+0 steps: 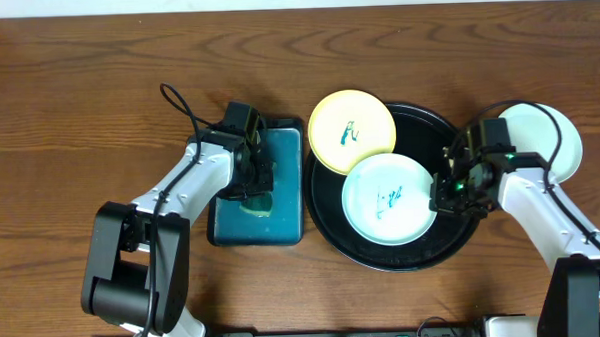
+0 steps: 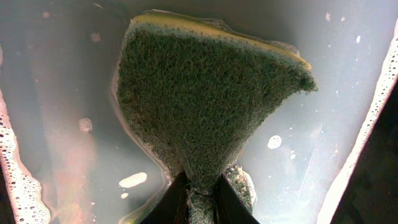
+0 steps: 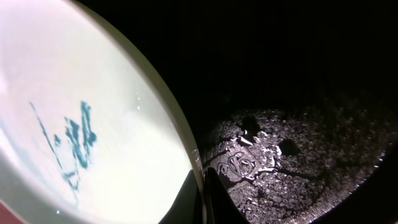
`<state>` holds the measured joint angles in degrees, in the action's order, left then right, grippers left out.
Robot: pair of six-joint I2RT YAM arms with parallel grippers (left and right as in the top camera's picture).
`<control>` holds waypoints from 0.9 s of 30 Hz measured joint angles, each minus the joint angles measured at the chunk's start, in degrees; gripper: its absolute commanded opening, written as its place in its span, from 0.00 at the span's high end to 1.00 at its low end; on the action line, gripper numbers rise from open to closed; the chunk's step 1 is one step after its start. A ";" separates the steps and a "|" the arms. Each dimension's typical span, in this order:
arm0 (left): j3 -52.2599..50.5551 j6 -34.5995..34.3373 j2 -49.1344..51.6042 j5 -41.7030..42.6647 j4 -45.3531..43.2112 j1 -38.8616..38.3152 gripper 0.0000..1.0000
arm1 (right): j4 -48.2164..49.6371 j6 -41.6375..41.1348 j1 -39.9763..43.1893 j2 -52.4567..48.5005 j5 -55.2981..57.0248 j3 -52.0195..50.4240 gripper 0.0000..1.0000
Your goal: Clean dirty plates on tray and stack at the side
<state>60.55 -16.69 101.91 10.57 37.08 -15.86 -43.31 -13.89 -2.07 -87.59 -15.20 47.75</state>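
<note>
Sponge [image 2: 205, 93]: clamped in left gripper [image 2: 199, 186], over soapy teal tray [image 1: 282, 229]
Stained mint plate [image 3: 93, 124]: on black tray [image 1: 429, 134], rim pinched by right gripper [image 3: 202, 186]
Yellow plate [image 1: 351, 132]: overlapping black tray's rim
Pale plate [image 1: 554, 140]: beside black tray, right

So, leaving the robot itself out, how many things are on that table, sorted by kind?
Plates: 3 (yellow plate, stained pale plate, pale plate on the table)
Trays: 2 (round black tray, teal tray)
Sponges: 1 (sponge)
Total: 6
</note>
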 measured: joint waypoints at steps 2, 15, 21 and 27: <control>0.00 0.00 0.00 0.00 0.00 0.00 0.87 | 0.44 -0.24 -1.01 0.00 1.20 -0.52 0.99; 0.00 -0.02 0.00 0.00 0.00 0.00 0.86 | -3.19 -1.16 -1.90 0.00 2.10 -1.16 0.99; 0.00 0.00 0.00 0.00 0.00 0.00 0.87 | -6.16 -1.22 -1.92 0.00 1.73 -1.27 0.99; 0.00 -0.02 0.00 0.00 0.00 0.00 0.87 | -7.10 -1.25 -1.92 0.00 1.73 -1.38 0.99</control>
<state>60.55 -16.71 101.91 10.57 37.08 -15.86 -50.41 -15.14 -3.99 -87.59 -13.47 46.37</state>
